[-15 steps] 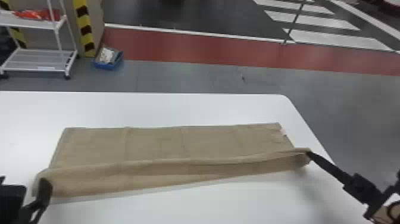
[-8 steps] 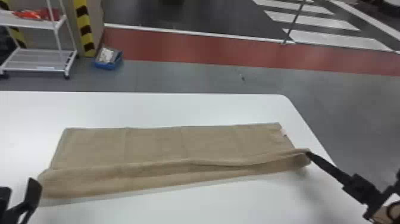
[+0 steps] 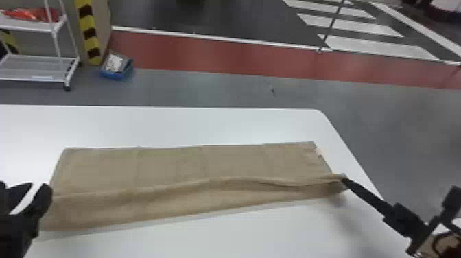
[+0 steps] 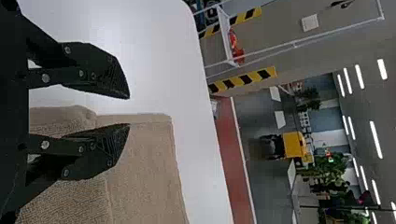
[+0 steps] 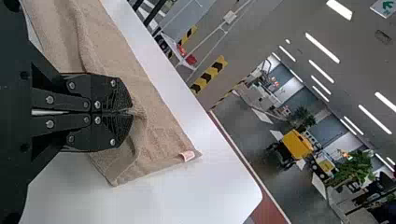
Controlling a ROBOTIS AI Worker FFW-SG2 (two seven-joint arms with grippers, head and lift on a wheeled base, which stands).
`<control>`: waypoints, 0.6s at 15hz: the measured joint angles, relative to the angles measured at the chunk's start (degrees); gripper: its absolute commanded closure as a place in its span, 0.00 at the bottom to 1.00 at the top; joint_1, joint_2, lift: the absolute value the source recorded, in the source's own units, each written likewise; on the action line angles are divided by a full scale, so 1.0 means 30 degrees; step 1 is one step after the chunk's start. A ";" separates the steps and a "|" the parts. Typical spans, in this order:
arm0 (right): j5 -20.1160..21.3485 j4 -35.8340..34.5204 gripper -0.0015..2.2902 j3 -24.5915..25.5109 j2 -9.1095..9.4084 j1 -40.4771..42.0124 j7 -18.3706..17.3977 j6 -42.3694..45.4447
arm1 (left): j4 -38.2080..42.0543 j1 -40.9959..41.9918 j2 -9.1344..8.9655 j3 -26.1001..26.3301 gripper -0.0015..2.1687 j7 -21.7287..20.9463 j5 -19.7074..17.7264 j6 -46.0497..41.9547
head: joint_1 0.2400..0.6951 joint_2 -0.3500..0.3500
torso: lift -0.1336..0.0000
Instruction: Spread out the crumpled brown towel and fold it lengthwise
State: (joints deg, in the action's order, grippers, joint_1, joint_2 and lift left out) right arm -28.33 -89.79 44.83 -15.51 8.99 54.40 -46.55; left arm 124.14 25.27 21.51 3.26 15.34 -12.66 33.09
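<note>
Left pincer had shifted up the head view since the earlier frames, its two fingers parted with nothing between them; the right pincer was closed on a pinch of the brown towel at its near right end. From there the cloth ran as a long strip across the white table to just beside the left pincer; its label lay beyond the right pincer, near the far corner. Spreading looked done, since the far part lay flat with only faint creases; the lengthwise fold looked begun but unfinished, for a loose, wavy flap sagged between the pincers; aligning its edge, letting go on the right and smoothing it down seemed to remain.
</note>
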 measured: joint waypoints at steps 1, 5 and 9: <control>-0.0001 -0.0041 0.57 0.0023 0.0000 0.0064 0.0000 0.0002 | -0.0193 -0.0357 -0.0012 -0.0176 0.37 -0.0243 -0.0421 0.0864 | 1.00 0.15 | 0.07; 0.0086 -0.0069 0.57 0.0000 0.0011 0.0108 -0.0038 0.0068 | -0.0221 -0.0692 -0.0016 -0.0791 0.37 -0.0739 -0.1130 0.2649 | 1.00 0.17 | 0.07; 0.0155 -0.0069 0.57 -0.0240 0.0014 0.0060 -0.0167 0.0391 | -0.0017 -0.0493 -0.0016 -0.0937 0.37 -0.1113 -0.1415 0.2785 | 1.00 0.16 | 0.07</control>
State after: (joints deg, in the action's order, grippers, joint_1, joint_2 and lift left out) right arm -27.86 -89.99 44.11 -15.47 9.17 53.90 -45.38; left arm 124.09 23.79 21.47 0.45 12.00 -16.90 41.44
